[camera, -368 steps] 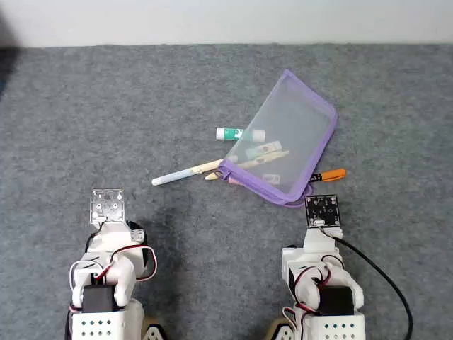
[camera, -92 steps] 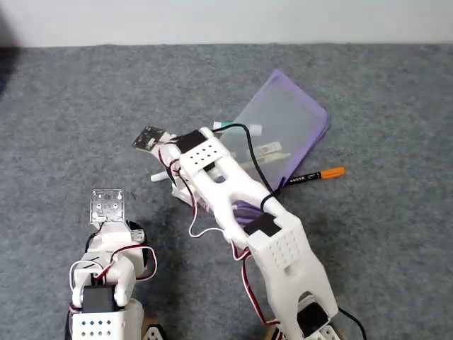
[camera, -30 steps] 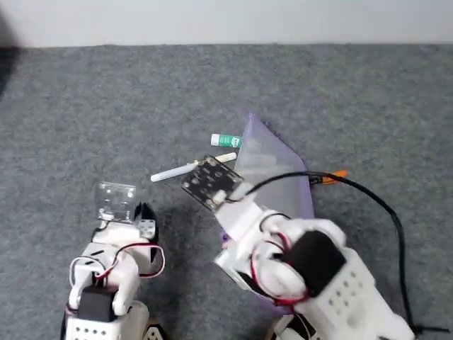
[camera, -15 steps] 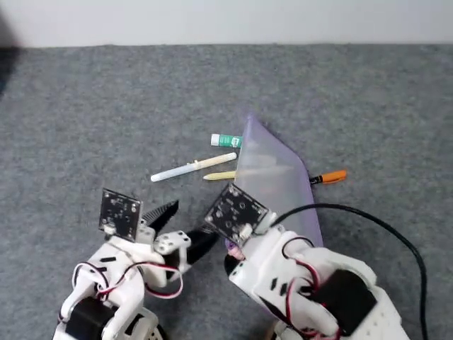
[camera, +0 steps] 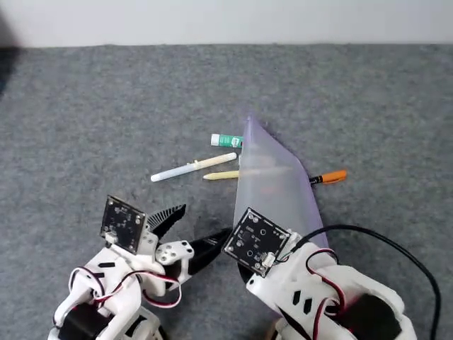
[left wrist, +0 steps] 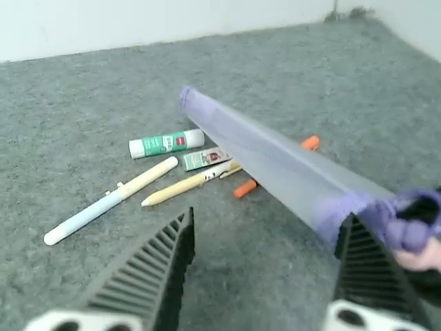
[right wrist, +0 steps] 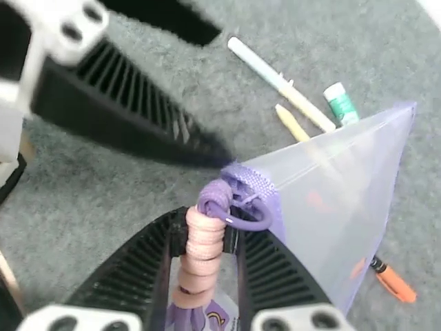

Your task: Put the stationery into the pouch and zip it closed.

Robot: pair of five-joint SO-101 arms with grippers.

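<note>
The right end effector is pinching the pink zipper pull, holding the pouch tilted off the bench; the left end effector is hanging open just beside. Pens and glue stick are lying outside, so unzipping seems next, left bracing.
</note>
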